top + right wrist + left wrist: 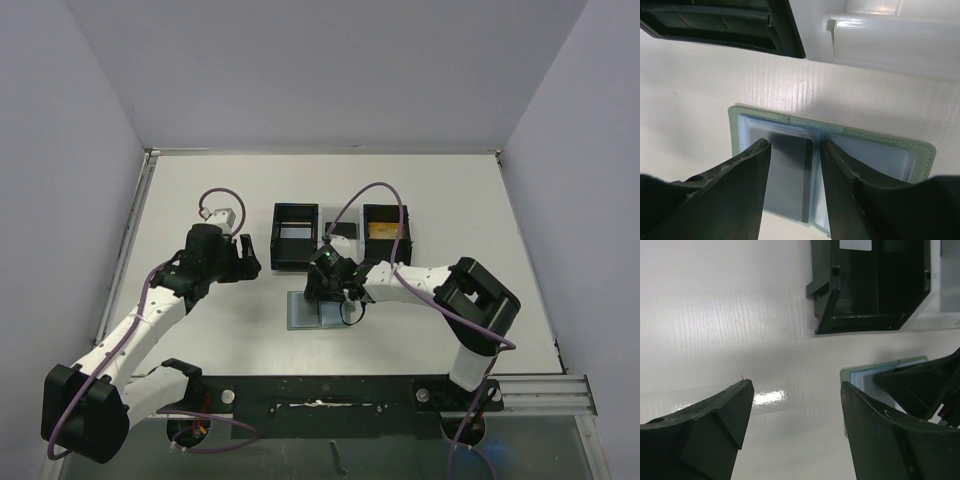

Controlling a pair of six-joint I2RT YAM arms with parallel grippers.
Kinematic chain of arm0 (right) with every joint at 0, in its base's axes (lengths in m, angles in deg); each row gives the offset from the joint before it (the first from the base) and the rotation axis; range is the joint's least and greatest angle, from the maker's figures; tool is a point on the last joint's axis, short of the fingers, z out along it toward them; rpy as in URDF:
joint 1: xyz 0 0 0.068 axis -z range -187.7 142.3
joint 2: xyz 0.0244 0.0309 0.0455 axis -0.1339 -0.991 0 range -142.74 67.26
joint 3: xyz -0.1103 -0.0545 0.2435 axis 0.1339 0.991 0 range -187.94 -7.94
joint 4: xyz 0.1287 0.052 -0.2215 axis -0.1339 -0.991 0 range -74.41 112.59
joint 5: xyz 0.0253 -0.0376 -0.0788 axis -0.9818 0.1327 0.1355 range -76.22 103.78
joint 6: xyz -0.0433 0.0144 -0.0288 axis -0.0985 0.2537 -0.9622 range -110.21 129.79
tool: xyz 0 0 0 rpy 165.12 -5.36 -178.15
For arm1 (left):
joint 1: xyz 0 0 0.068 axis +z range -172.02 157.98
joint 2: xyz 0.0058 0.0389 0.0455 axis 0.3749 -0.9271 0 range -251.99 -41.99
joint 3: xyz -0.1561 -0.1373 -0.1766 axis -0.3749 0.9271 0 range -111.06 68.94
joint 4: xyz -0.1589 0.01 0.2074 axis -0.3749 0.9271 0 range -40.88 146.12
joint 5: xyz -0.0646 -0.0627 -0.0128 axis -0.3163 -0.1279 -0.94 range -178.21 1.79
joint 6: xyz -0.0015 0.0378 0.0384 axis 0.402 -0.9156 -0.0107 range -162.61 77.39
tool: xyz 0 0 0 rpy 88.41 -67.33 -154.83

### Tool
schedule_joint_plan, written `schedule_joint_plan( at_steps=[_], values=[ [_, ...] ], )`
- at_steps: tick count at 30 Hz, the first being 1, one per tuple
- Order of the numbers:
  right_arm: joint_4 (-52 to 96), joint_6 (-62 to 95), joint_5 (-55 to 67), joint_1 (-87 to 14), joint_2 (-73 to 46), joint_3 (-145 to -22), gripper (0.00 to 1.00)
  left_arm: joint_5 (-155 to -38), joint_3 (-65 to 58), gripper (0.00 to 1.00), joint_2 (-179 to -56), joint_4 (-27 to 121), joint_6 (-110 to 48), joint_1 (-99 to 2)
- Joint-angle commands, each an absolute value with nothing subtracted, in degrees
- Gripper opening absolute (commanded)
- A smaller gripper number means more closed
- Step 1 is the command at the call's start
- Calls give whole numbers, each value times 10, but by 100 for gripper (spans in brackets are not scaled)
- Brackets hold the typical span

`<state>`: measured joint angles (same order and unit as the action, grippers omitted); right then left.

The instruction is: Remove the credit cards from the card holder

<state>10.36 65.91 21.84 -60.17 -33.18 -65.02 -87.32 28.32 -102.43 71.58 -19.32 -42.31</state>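
The card holder (pixel 300 312) lies open and flat on the table in front of two black boxes, its green rim (pixel 860 137) framing pale blue pockets. A grey credit card (pixel 790 175) with a dark stripe sits in the left pocket. My right gripper (pixel 795 144) hovers low over that pocket with its fingers either side of the card and a gap showing between them. It is at the holder's back edge in the top view (pixel 325 290). A gold-orange card (pixel 383 230) lies in the right box. My left gripper (pixel 796 385) is open over bare table, left of the holder (pixel 865 372).
Two black square boxes (pixel 295 235) (pixel 386 232) stand behind the holder with a white one between them. The left one (pixel 875 285) holds a pale card (pixel 855 244). The right arm's purple cable (pixel 370 190) loops over the boxes. White walls enclose the table.
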Motion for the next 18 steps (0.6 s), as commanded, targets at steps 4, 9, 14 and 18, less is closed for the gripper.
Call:
schedule_joint_plan(
  at_steps=[4,9,14,18],
  values=[
    [133,658,197,-600,-320,-639,57,-976,302,70,-1016,652,-151,-421],
    [70,636,248,-622,-339,-684,71,-906,294,69,-994,682,-146,-420],
    [9,624,293,-644,-374,-737,73,-857,291,69,-968,705,-150,-419],
    [-31,628,314,-652,-399,-765,71,-843,296,70,-951,705,-148,-419]
  ],
)
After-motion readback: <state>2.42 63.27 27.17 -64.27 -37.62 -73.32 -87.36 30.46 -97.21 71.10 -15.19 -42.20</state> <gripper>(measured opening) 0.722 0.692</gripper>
